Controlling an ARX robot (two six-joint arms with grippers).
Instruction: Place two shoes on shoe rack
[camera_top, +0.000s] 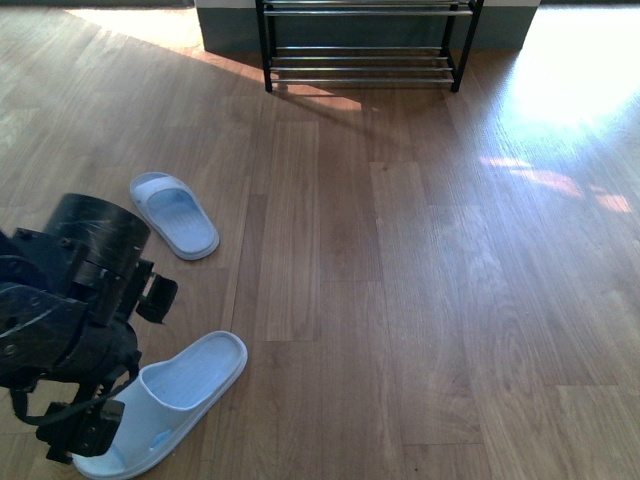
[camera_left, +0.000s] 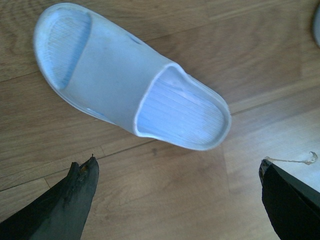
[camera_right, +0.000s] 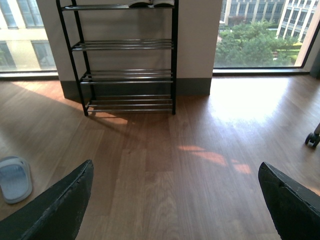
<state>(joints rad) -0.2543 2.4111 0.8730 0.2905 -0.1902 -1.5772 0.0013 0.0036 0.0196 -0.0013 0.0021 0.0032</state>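
Two pale blue-white slides lie on the wood floor: one (camera_top: 175, 214) further out, one (camera_top: 185, 385) close by at the lower left. My left gripper (camera_top: 125, 365) hangs open just over the near slide (camera_left: 125, 85), with nothing held between its fingers. The shoe rack (camera_top: 365, 58), black with chrome bars, stands against the far wall. The right wrist view shows my right gripper (camera_right: 175, 200) open over bare floor, facing the rack (camera_right: 125, 45), with one slide (camera_right: 14, 177) off to the side. White-soled shoes (camera_right: 150, 3) sit on an upper tier, cut off by the frame edge.
Sunlit patches (camera_top: 570, 70) fall on the floor right of the rack. A caster wheel (camera_right: 312, 140) shows at the edge of the right wrist view. A large window (camera_right: 260, 35) is beside the rack. The other slide's edge (camera_left: 317, 25) shows in the left wrist view.
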